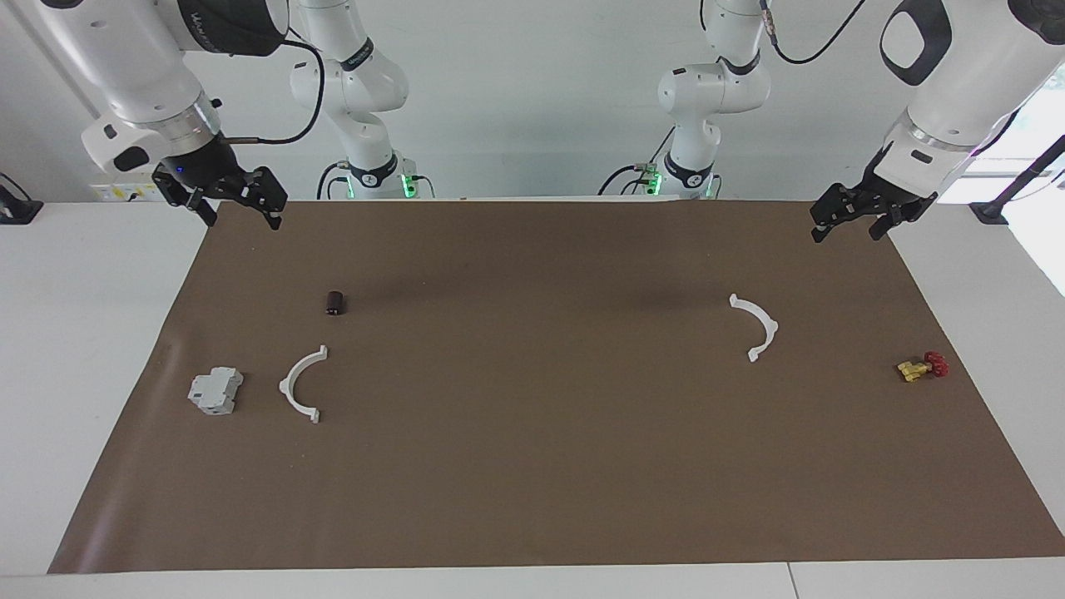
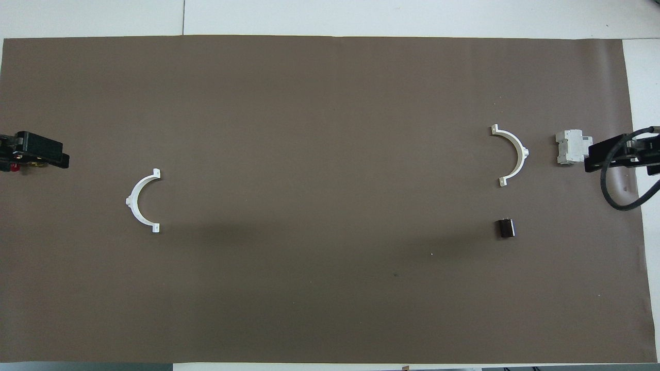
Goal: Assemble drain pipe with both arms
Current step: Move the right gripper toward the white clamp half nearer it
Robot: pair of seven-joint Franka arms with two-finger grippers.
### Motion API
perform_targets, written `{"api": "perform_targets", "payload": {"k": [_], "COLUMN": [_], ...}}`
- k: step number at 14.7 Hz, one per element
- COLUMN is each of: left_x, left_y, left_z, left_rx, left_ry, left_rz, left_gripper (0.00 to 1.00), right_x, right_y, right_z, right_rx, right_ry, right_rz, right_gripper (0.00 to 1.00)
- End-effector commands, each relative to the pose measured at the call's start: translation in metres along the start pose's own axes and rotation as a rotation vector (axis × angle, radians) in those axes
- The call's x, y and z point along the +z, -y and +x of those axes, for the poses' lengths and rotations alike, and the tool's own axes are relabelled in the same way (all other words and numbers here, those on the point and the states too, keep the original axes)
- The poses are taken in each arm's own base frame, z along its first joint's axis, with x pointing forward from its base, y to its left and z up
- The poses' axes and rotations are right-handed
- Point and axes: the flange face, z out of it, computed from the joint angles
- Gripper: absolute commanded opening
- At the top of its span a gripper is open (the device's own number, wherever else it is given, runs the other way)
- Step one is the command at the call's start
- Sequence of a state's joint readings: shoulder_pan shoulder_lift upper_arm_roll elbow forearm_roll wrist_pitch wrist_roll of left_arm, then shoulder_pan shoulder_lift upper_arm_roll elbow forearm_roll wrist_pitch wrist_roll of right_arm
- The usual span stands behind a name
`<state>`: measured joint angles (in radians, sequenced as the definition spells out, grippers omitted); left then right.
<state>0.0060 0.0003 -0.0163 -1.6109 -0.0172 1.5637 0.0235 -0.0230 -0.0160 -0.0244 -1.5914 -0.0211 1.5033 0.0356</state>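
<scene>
From the facing view we see our right gripper [image 1: 237,208] raised over the mat's corner at the right arm's end, its fingers spread and holding nothing; the left gripper [image 1: 857,220] hangs likewise spread and empty over the corner at the left arm's end. One white half-ring [image 1: 301,384] lies flat below our right gripper, farther from us than the small dark cylinder [image 1: 334,302] and just beside the grey blocky part [image 1: 215,391]. The other half-ring [image 1: 755,326] lies toward the left arm's end, with a red and yellow piece [image 1: 922,367] nearer the mat's edge. From overhead, the halves [image 2: 143,201] [image 2: 510,154] sit well apart, open sides facing each other, chords running near to far. We judge each arm should take the half at its own end.
</scene>
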Motion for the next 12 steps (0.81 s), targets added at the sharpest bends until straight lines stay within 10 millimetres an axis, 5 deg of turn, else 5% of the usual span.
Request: {"api": "perform_targets", "payload": {"k": [1, 8, 12], "left_x": [-0.002, -0.002, -0.002], "left_y": [0.002, 0.002, 0.002], "left_z": [-0.009, -0.009, -0.009], "left_rx": [0.001, 0.001, 0.002], "left_ry": [-0.003, -0.003, -0.003], "left_rz": [-0.003, -0.003, -0.003], "left_gripper": [1.00, 1.00, 1.00], "right_x": [-0.001, 0.022, 0.106], "right_y": [-0.002, 0.002, -0.010], "right_z": [-0.001, 0.003, 0.038], "right_rx": [-0.009, -0.056, -0.159], "right_ry": [-0.010, -0.064, -0.088], "right_rz": [0.017, 0.018, 0.013], "right_gripper": [1.00, 1.00, 1.00]}}
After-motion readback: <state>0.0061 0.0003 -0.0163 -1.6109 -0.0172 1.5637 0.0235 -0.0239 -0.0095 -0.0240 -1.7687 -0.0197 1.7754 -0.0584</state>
